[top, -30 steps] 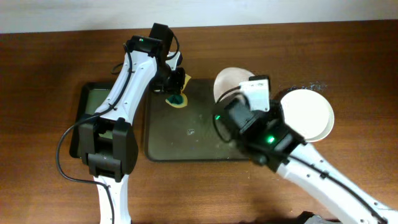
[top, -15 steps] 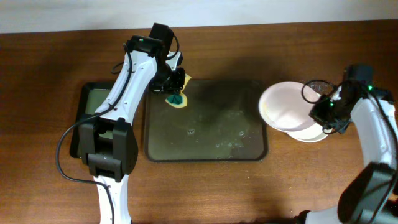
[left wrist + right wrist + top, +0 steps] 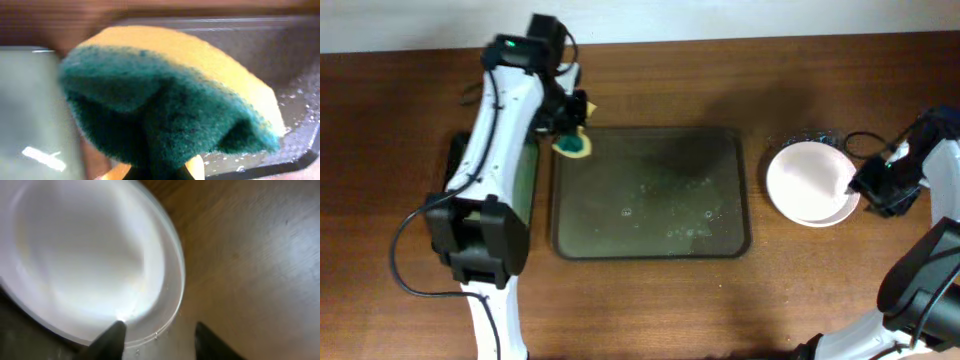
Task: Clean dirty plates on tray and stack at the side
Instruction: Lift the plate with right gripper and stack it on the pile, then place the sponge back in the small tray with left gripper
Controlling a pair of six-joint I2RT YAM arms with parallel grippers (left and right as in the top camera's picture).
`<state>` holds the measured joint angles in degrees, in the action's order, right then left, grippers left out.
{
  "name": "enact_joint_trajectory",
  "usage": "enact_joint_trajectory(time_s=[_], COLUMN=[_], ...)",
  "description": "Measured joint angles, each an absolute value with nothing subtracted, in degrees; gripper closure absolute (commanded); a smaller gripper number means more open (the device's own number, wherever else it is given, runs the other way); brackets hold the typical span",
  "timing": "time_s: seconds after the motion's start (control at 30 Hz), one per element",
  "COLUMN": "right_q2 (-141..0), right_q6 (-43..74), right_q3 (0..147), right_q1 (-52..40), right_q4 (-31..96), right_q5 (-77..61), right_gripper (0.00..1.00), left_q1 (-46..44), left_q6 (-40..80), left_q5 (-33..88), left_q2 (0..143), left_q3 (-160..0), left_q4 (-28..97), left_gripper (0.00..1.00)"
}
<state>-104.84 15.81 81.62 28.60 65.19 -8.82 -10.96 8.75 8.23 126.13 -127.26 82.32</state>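
The white plates lie stacked on the table to the right of the tray; the top plate looks clean. The dark tray holds no plates, only water drops. My right gripper is open at the stack's right edge. In the right wrist view its fingers straddle the top plate's rim, one over the inside and one over the table. My left gripper is shut on a yellow and green sponge and holds it over the tray's left rim. The sponge fills the left wrist view and hides the fingers.
A narrower black tray with a green inside lies left of the dark tray, mostly under my left arm; it also shows in the left wrist view. A wet patch marks the table behind the plates.
My right arm carried the plate off the tray to the right, set it on the stack and opened. My left arm moved left with the sponge.
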Motion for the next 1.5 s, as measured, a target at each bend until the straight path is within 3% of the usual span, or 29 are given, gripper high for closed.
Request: enact_joint_trajectory(time_s=[0.03, 0.07, 0.27, 0.33, 0.5, 0.53, 0.57, 0.6, 0.63, 0.77, 1.0, 1.3, 1.5], right_q2=[-104.66, -104.4, -101.36, -101.36, -101.36, -101.36, -101.36, -101.36, -101.36, -101.25, -90.72, -58.0, -49.95], right_q6=[15.16, 14.41, 11.62, 11.46, 11.35, 11.38, 11.35, 11.38, 11.38, 11.11, 10.44, 10.28, 10.28], right_q3=[84.62, 88.01, 94.78, 94.78, 94.76, 94.76, 94.76, 94.76, 94.76, 95.7, 103.55, 105.03, 105.03], right_q1=[27.62, 26.13, 13.02, 9.54, 4.14, 3.75, 3.68, 3.64, 3.64, 3.64, 3.64, 3.64, 3.64], right_q4=[67.57, 70.61, 73.28, 72.99, 72.38, 72.62, 72.6, 72.71, 73.12, 76.29, 84.73, 86.96, 89.21], right_q5=[-8.95, -8.99, -9.39, -9.39, -8.36, -8.05, -8.01, -7.81, -7.79, -7.49, -7.38, -7.4, -7.38], right_gripper=[0.51, 0.37, 0.27, 0.2, 0.17, 0.15, 0.15, 0.05, 0.02, 0.02, 0.02, 0.02, 0.01], left_q1=[-9.34, -7.79, 2.33, 4.75, 7.05, 7.05, 7.05, 7.05, 7.05, 7.05, 7.05, 7.05, 7.05], left_q6=[8.23, 7.73, 3.62, 3.07, -1.1, -2.09, -2.74, -3.73, -3.73, -4.03, -3.86, -3.66, -3.64], left_q5=[7.11, 6.44, 0.71, -3.22, -7.27, -7.46, -7.49, -7.09, -6.22, -2.5, 6.44, 16.8, 17.21], left_q2=[126.13, 126.1, 126.1, 126.08, 126.15, 126.23, 126.23, 126.23, 126.23, 126.26, 125.25, 124.6, 124.6], left_q3=[-130.13, -132.33, -132.9, -128.99, -111.46, -107.55, -105.08, -104.25, -104.33, -111.24, -140.75, -144.11, -144.11], left_q4=[84.93, 86.85, 96.12, 93.34, 77.32, 74.67, 72.71, 72.36, 72.29, 78.96, 93.27, 90.0, 89.97], left_gripper=[1.0, 1.0, 1.0, 1.0, 1.0, 0.85, 0.78, 0.58, 0.0, 0.0, 0.0, 0.0, 0.0])
